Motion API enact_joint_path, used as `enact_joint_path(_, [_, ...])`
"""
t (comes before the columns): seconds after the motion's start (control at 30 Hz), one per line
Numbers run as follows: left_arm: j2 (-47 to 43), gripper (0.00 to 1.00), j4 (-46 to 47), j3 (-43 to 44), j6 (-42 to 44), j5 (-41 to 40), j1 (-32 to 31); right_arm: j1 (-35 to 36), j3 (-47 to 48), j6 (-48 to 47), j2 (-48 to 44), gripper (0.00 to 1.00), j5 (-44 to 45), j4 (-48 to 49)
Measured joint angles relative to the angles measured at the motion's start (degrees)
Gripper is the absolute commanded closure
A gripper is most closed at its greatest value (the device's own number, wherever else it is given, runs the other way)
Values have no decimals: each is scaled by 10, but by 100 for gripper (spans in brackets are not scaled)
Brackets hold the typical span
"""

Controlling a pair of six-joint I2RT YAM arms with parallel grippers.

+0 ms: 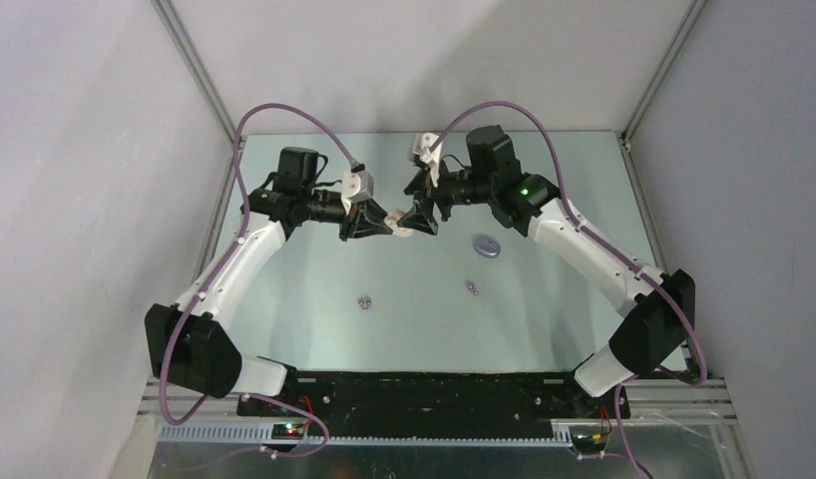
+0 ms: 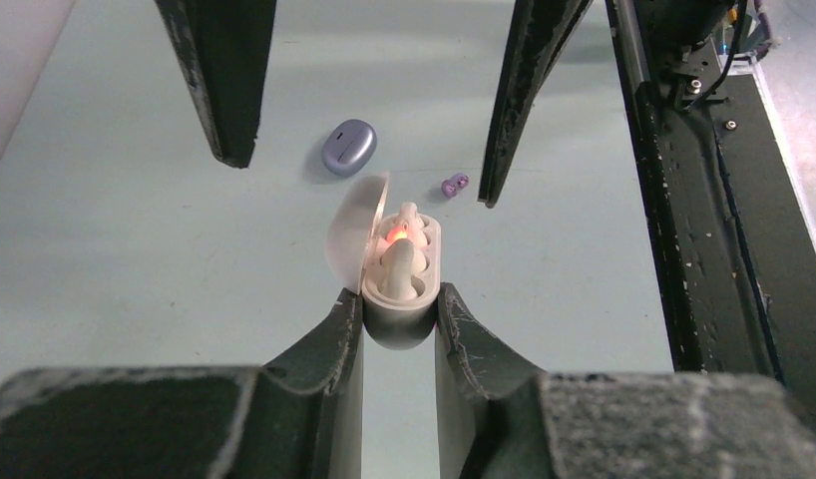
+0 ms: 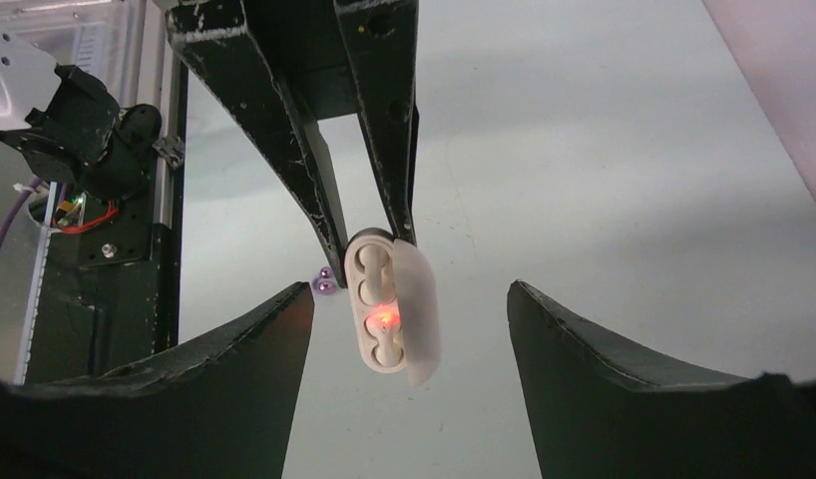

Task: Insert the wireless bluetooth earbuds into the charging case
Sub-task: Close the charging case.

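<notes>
We see a pale green desk [image 1: 314, 329] boxed in by plain grey walls and metal corner posts. Our left hand [image 2: 401, 301] is clamped on the base of the white charging case [image 2: 400, 331] and holds it off the desk. Its lid is open, two white earbuds [image 2: 398, 264] sit inside, and a red light glows between them. Our right hand [image 3: 409, 291] stands open, its fingers on either side of that case and touching nothing. One closed purple case [image 1: 487, 245] and two purple earbuds [image 1: 364, 300] lie on the desk, well apart.
</notes>
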Motion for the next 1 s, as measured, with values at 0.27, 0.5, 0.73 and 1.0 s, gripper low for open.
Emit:
enact_joint_path(0.27, [0, 100, -18, 0, 15, 0, 0, -11, 14, 26, 2, 2, -31, -7])
enact_joint_path(0.5, [0, 100, -20, 0, 15, 0, 0, -20, 14, 5, 6, 1, -46, -41])
enact_joint_path(0.73, [0, 100, 26, -7, -33, -1, 0, 0, 8, -21, 40, 1, -33, -54])
enact_joint_path(1.0, [0, 100, 245, -92, -288, -34, 2, 37, -12, -58, 33, 1, 49, -47])
